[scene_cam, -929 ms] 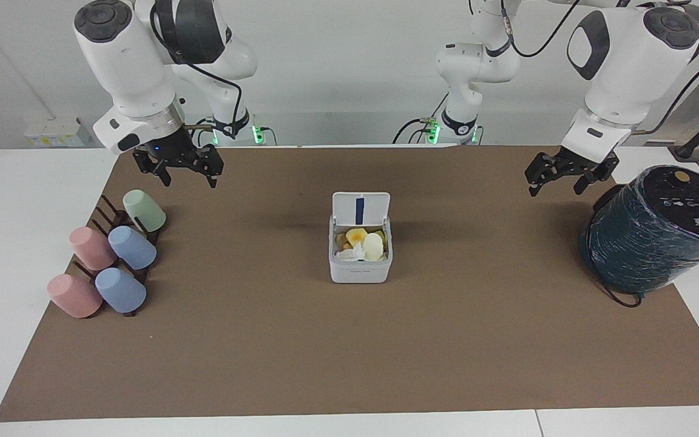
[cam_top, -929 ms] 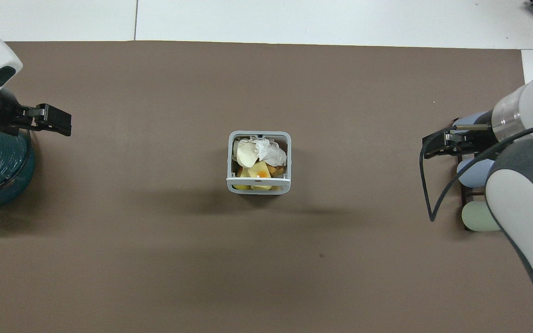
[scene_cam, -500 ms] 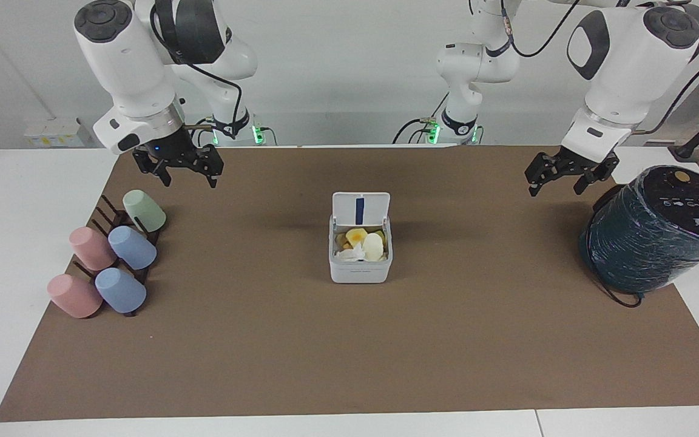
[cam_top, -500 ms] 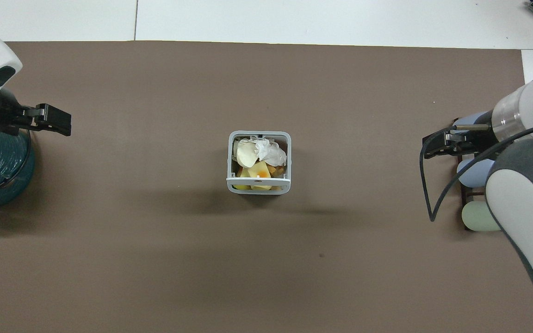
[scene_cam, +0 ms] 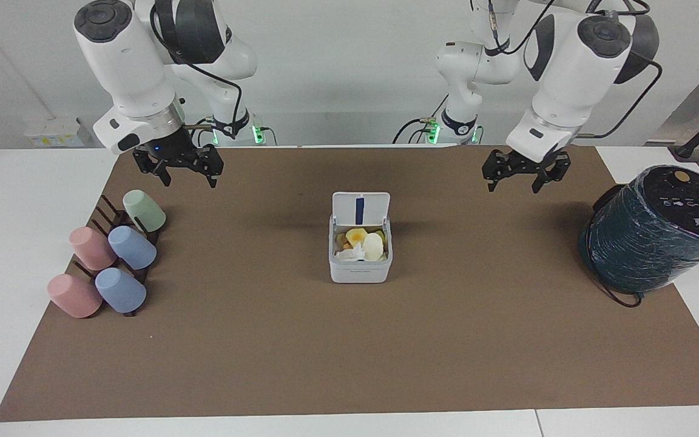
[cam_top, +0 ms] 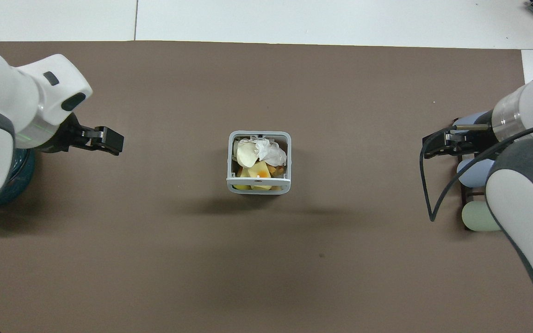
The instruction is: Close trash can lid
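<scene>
The small white trash can (scene_cam: 360,273) stands in the middle of the brown mat, full of yellow and white scraps. Its lid (scene_cam: 360,209) stands upright on the edge nearer the robots, blue stripe showing. In the overhead view the trash can (cam_top: 230,157) shows open, with the lid (cam_top: 258,181) edge-on. My left gripper (scene_cam: 512,184) is open and empty in the air over bare mat, toward the left arm's end, apart from the can; it also shows in the overhead view (cam_top: 111,141). My right gripper (scene_cam: 189,179) is open and empty over the cup rack; it also shows in the overhead view (cam_top: 433,147).
A large dark teal wrapped cylinder (scene_cam: 653,230) lies at the left arm's end of the table. A rack with several pastel cups (scene_cam: 110,258) sits at the right arm's end. The brown mat (scene_cam: 349,352) covers most of the table.
My left gripper has moved away from the teal cylinder toward the trash can. The right arm waits unmoved. The lid has not moved.
</scene>
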Motion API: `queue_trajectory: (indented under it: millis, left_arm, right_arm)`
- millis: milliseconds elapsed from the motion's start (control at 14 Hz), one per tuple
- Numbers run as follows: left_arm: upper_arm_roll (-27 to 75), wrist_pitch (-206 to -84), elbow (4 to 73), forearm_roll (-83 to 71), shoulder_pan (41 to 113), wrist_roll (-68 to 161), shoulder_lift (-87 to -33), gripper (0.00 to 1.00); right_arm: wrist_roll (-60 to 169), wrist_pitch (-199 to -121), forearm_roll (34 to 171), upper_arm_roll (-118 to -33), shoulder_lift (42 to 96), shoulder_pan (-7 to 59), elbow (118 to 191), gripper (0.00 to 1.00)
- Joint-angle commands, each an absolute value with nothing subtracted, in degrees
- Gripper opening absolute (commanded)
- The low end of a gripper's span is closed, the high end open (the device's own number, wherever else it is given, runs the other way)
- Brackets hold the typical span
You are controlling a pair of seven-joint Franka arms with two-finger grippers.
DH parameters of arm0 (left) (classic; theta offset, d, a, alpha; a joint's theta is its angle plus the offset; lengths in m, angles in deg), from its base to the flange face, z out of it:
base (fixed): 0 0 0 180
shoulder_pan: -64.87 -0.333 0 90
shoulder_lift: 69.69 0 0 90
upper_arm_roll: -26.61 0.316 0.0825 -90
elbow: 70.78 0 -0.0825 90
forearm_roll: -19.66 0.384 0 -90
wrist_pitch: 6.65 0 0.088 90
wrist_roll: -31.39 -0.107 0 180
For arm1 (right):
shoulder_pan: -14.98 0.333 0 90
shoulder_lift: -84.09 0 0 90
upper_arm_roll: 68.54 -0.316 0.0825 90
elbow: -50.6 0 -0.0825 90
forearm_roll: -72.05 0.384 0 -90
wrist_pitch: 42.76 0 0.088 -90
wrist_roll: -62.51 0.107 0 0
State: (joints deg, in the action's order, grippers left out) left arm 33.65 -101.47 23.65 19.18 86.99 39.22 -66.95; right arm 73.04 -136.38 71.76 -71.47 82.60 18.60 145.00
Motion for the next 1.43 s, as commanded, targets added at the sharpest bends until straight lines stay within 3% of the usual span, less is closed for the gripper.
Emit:
queue_trajectory:
  millis: [0,357,786,1357]
  left_arm:
    - [34.26,-104.29,31.16,16.33,91.49,46.56,-71.88,0.53]
    - [34.17,-110.6,35.99,14.21,101.41,57.11,-74.08,0.25]
    - [34.17,-120.0,40.48,13.24,111.18,68.81,-74.88,0.17]
    - [34.26,-140.31,41.72,9.73,110.23,69.88,-67.5,0.14]
  right_arm:
    - [71.57,-137.33,73.1,-71.71,83.12,17.88,145.61,1.0]
    - [71.57,-137.33,73.1,-71.71,83.12,17.88,145.61,1.0]
    - [71.57,-137.33,73.1,-71.71,83.12,17.88,145.61,1.0]
    - [71.57,-137.33,73.1,-71.71,83.12,17.88,145.61,1.0]
